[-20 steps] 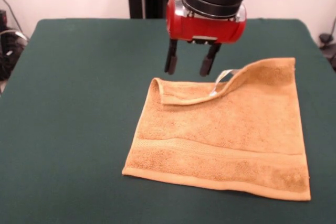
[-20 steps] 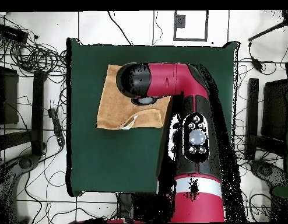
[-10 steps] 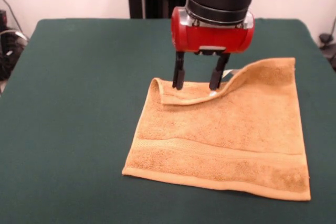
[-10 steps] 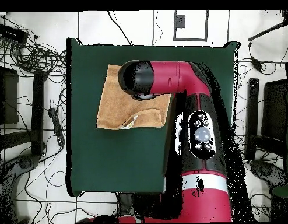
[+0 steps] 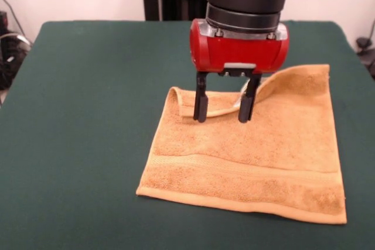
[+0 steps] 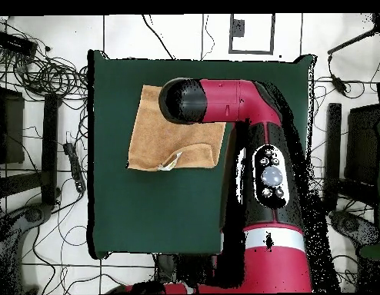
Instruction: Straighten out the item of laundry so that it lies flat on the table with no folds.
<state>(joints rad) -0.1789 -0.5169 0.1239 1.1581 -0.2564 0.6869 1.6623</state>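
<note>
The item of laundry (image 5: 252, 156) is a golden-orange towel lying on the dark green table (image 5: 82, 115). Its far edge is folded over toward the middle, forming a narrow flap (image 5: 220, 102) with a small white tag beside it. My gripper (image 5: 223, 113) is open, with its two black fingers pointing down, high above the towel. In the overhead view the towel (image 6: 158, 138) shows with the fold along its lower edge, and the arm's head (image 6: 184, 101) covers the gripper itself.
The arm's red and black body (image 6: 262, 177) spans the table's right part in the overhead view. Cables and stands lie on the floor around the table (image 6: 147, 207). A woven band (image 5: 246, 171) runs across the towel's near part.
The gripper has moved nearer at the same height, high above the towel. Its fingers stay open. The towel has not moved.
</note>
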